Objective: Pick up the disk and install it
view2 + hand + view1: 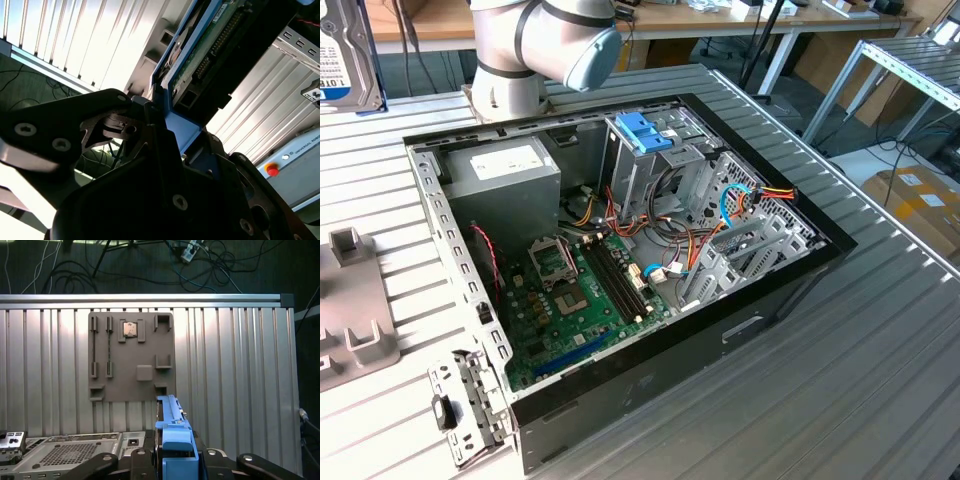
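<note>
The disk [348, 55], a silver metal drive in a bright blue carrier frame, hangs above the table at the exterior view's far upper left, well away from the case. In the first wrist view the disk [173, 432] stands edge-on between the black fingers of my gripper [177, 457]. The second wrist view looks along the disk's [212, 47] circuit-board side, with my gripper [180, 131] shut on its blue frame end. The drive cage [655, 165] inside the open computer case carries a blue plastic bracket [644, 131] on top.
The open black computer case [775, 285] lies on the ribbed metal table [880, 380], with motherboard [582, 285], power supply [505, 175] and loose cables inside. A grey fixture plate [131, 357] lies beside the case. A metal bracket [470, 400] lies at the case's near corner. The arm's base [510, 85] stands behind the case.
</note>
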Robot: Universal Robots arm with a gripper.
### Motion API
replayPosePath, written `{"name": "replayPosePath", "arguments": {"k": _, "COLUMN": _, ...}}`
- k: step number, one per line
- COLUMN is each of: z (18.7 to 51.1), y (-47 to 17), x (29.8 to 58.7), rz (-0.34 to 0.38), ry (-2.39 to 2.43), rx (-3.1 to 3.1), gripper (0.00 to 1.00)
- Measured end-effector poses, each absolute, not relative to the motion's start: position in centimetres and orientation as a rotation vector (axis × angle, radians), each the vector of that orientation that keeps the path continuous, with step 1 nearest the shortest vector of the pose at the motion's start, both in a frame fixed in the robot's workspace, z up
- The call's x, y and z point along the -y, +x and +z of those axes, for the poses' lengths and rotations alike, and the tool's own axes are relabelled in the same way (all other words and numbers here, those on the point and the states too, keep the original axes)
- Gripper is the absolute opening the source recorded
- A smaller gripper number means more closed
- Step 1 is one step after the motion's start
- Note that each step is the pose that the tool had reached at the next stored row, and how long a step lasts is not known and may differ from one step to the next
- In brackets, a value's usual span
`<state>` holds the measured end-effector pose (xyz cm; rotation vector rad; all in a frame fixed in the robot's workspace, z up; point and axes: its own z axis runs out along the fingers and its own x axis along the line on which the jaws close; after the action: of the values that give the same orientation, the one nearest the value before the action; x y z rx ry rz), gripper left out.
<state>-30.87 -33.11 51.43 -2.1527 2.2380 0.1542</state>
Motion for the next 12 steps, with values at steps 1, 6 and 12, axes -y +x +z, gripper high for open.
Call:
{"name": "replayPosePath", "arguments": {"k": 1, "z": 51.43, "y": -30.80, "x": 33.10, "rz": 0.154, "ry": -2.153, "rx": -2.238, "gripper": 0.37}}
{"name": "replayPosePath", "arguments": {"k": 6, "z": 51.42, "y": -30.39, "x": 33.11, "rz": 0.154, "ry": -2.153, "rx": -2.238, "gripper": 0.37}}
{"name": "replayPosePath", "arguments": {"k": 12, "z": 51.42, "y": -29.91, "x": 33.10, "rz": 0.154, "ry": -2.153, "rx": -2.238, "gripper": 0.37}}
